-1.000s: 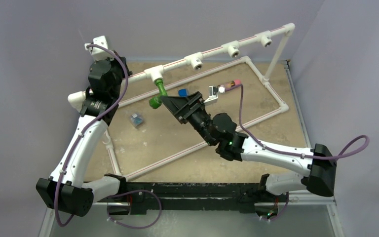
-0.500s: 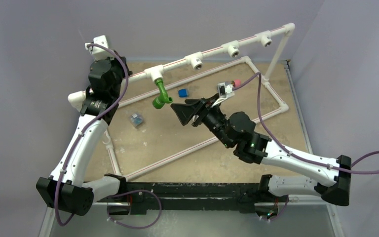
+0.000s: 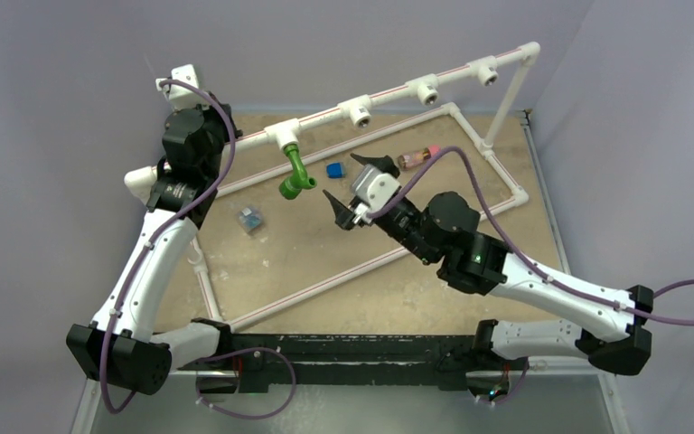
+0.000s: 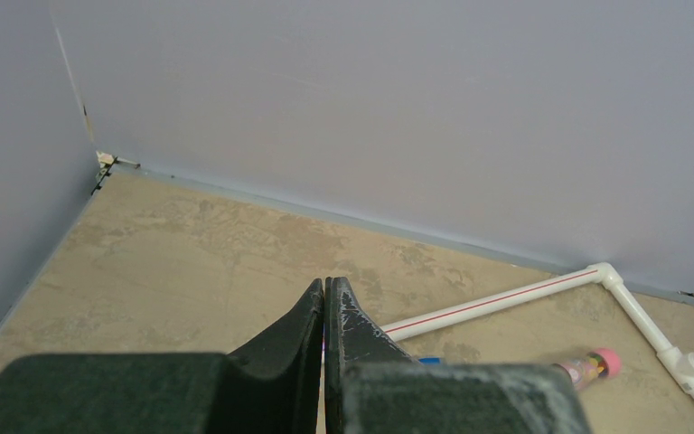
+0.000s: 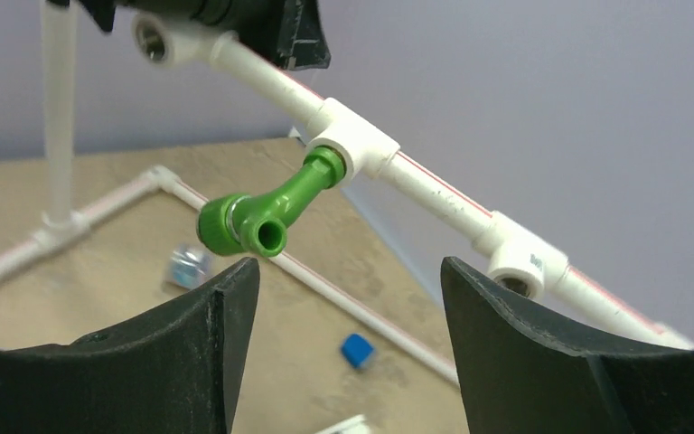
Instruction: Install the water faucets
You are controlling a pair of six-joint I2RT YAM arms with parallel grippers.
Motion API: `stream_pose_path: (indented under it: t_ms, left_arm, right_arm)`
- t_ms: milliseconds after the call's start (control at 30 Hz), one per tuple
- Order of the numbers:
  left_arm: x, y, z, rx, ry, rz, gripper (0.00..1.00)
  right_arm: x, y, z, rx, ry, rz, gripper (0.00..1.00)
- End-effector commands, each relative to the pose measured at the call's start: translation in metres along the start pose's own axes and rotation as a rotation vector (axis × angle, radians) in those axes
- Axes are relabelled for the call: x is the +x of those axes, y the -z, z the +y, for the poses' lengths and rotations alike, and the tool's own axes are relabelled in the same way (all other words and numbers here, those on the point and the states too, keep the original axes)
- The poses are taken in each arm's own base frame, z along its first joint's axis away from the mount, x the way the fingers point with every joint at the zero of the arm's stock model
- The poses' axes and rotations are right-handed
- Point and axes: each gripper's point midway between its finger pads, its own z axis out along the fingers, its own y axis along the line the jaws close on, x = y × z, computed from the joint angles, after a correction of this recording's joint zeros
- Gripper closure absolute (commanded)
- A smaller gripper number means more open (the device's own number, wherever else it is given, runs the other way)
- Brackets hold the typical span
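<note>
The green faucet [image 3: 295,174] hangs from the second-from-left white tee fitting [image 3: 285,136] of the raised pipe, with its spout pointing down and forward. In the right wrist view the faucet [image 5: 271,212] is seated in the tee [image 5: 354,145], ahead of and above my fingers. My right gripper [image 3: 351,185] is open and empty, a short way right of the faucet and apart from it [image 5: 348,271]. My left gripper [image 4: 325,287] is shut with nothing visible between its jaws. It sits by the pipe's left end [image 3: 221,134].
Three empty tee fittings [image 3: 359,111] [image 3: 426,90] [image 3: 486,70] follow along the raised pipe. On the tan board lie a blue cube [image 3: 334,169], a pink-capped tube [image 3: 417,157] and a small clear-blue piece [image 3: 250,220]. A white pipe frame [image 3: 497,172] borders the board.
My right gripper has drawn back to the right from the green faucet and rolled its wrist. The faucet stays in the tee. The left arm has not moved.
</note>
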Motion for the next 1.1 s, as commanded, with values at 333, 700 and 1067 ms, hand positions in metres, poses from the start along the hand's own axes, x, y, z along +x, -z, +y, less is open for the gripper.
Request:
stream_pose_path:
  t_ms: [333,700,1067]
  left_arm:
    - [0.086,0.013,0.013,-0.015,-0.075,0.291,1.0]
    - [0.087,0.012,0.012,-0.011,-0.074,0.293,1.0]
    - [0.087,0.012,0.01,-0.005,-0.071,0.295,1.0]
  right_arm:
    - [0.004,0.003,0.011,0.018,1.138,0.07,0.21]
    - [0.006,-0.03,0.028,-0.018,1.315,0.13,0.24]
    - [0.003,-0.05,0.038,-0.041,1.37,0.139,0.23]
